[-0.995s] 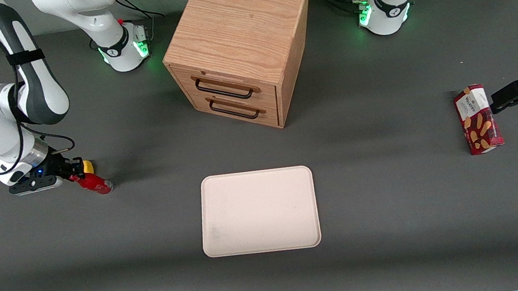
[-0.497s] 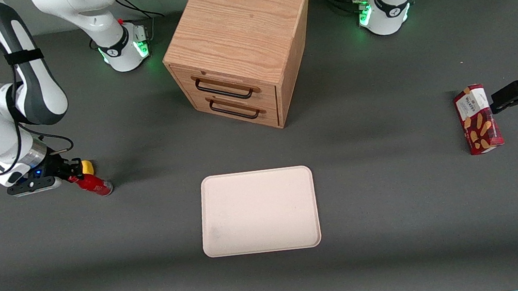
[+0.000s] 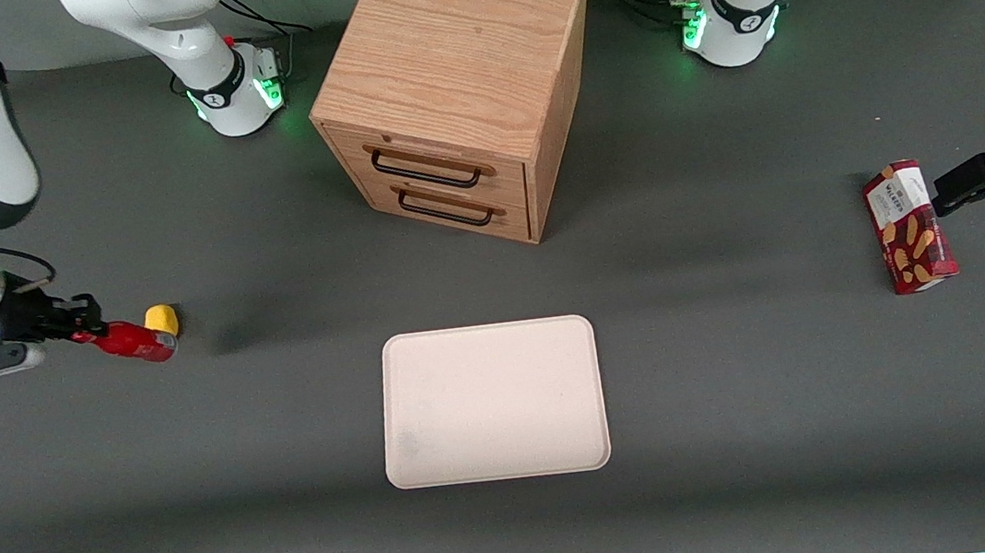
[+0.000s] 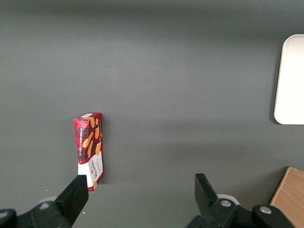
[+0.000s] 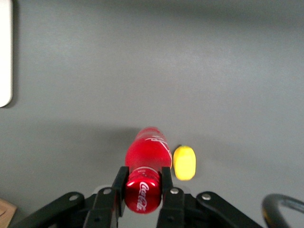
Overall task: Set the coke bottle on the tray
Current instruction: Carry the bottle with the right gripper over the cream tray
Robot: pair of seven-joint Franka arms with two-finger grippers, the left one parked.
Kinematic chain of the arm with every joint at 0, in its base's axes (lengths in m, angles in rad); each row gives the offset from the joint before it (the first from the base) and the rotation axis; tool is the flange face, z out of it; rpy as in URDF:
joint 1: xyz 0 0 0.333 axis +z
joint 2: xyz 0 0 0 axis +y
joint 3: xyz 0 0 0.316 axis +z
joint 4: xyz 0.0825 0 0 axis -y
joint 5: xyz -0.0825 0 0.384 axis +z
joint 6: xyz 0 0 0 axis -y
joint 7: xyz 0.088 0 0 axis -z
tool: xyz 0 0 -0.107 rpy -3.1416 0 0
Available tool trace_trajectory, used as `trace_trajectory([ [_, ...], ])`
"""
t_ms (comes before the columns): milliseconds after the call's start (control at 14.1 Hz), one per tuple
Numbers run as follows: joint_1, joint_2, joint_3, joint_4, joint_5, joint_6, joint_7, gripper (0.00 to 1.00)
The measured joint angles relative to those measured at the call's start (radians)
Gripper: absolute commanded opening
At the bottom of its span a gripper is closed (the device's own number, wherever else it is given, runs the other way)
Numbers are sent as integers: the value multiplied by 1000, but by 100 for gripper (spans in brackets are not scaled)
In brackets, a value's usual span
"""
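Note:
My right gripper is shut on the cap end of the red coke bottle, near the working arm's end of the table. The bottle hangs upright in the grip, lifted off the table; its shadow falls on the surface toward the tray. In the right wrist view the two black fingers clamp the cap of the bottle. The cream tray lies flat at the middle of the table, nearer the front camera than the cabinet; one of its edges shows in the right wrist view.
A small yellow lump lies on the table beside the bottle's base, also shown in the right wrist view. A wooden two-drawer cabinet stands farther from the camera than the tray. A red snack box lies toward the parked arm's end.
My gripper has risen and drawn away from the tray with the bottle in it. The bottle has been lifted, staying upright, uncovering the yellow lump.

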Motion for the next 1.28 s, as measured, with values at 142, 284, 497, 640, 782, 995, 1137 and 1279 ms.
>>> trace_trajectory([
  [142, 0, -3, 0, 104, 0, -117, 0, 0],
  [284, 0, -6, 0, 201, 0, -221, 0, 0],
  [497, 0, -10, 0, 341, 0, -367, 0, 0],
  [640, 0, -12, 0, 409, 0, -435, 0, 0],
  [782, 8, -11, 0, 440, 0, -456, 0, 0],
  [995, 76, 22, 3, 464, 3, -455, 58, 0],
  [1137, 159, 84, 5, 529, 5, -456, 137, 0],
  [1279, 247, 168, 7, 632, 6, -479, 245, 0],
])
